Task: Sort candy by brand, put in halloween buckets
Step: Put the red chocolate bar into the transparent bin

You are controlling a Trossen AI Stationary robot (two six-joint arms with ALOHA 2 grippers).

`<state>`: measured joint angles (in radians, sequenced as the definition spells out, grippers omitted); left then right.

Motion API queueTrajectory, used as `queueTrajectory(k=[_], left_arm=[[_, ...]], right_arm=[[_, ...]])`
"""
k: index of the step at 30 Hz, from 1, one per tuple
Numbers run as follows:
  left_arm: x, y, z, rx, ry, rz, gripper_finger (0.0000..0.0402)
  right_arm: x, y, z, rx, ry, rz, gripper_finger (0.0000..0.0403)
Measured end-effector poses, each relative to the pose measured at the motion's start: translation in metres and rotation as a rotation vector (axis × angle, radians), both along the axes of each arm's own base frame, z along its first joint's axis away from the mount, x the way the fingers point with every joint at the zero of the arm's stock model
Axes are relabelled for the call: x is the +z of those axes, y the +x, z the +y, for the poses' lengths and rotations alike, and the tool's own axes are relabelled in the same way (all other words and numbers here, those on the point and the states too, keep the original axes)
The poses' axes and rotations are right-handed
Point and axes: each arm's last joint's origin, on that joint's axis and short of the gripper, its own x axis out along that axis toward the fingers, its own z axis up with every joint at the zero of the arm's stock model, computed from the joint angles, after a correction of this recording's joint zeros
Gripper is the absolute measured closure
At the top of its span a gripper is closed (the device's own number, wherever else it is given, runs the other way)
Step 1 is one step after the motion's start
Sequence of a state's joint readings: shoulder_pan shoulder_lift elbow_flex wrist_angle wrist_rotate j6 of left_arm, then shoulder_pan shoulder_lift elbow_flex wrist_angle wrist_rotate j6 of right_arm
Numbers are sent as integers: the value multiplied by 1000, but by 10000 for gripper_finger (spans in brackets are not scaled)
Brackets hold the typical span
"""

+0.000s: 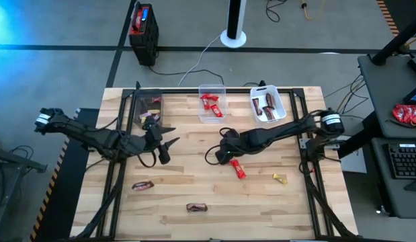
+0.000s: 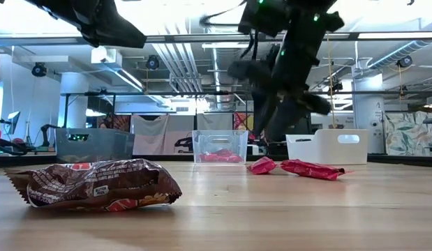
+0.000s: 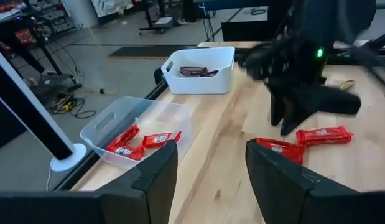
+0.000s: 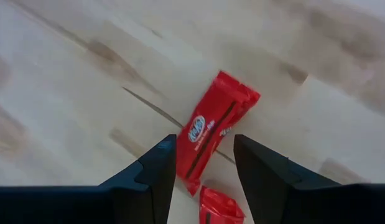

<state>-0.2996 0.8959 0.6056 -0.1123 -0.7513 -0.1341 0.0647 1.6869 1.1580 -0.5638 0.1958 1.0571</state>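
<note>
My right gripper (image 1: pixel 224 155) hangs open over the middle of the table, its fingers either side of a shiny red bar (image 4: pixel 214 123) without touching it. A second red bar (image 4: pixel 220 208) lies just beside the first, and both rest flat on the wood (image 2: pixel 310 169). My left gripper (image 1: pixel 166 142) waits open and empty left of centre, near the dark grey bin (image 1: pixel 148 107). The clear bin (image 1: pixel 212 105) holds red bars, and the white bin (image 1: pixel 268 105) holds brown bars. Two brown bars (image 1: pixel 142 185) (image 1: pixel 196 208) and a yellow piece (image 1: pixel 279 178) lie loose on the table.
The three bins stand in a row along the table's far edge. A black frame runs along the table's left and right sides (image 1: pixel 308 168). A black-and-red box (image 1: pixel 143 30) sits on the floor beyond the table. In the low view a brown bar (image 2: pixel 97 185) lies close to the camera.
</note>
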Motion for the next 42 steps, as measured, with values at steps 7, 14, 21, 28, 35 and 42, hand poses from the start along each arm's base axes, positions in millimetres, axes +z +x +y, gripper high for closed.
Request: queueTrajectory(k=[7,14,21,28,35,42], left_arm=[[-3,0,0,1,1,7,229],[-5,-1,0,3,1,12,229],[-11,-1,0,5,2,25,229],[-17,-2,1,9,-7,28,229],[-18,-2,1,12,-14,26,229],[-15,-1,0,13,-23,4,229]], right_arm=[[-20,14,2,22,10,68,244],[-38,24,-2,44,23,121,224],[-42,27,-4,54,17,120,251],[-33,33,-4,98,1,97,332],[-15,43,-3,172,-30,47,377],[35,65,-35,245,-177,-83,378]])
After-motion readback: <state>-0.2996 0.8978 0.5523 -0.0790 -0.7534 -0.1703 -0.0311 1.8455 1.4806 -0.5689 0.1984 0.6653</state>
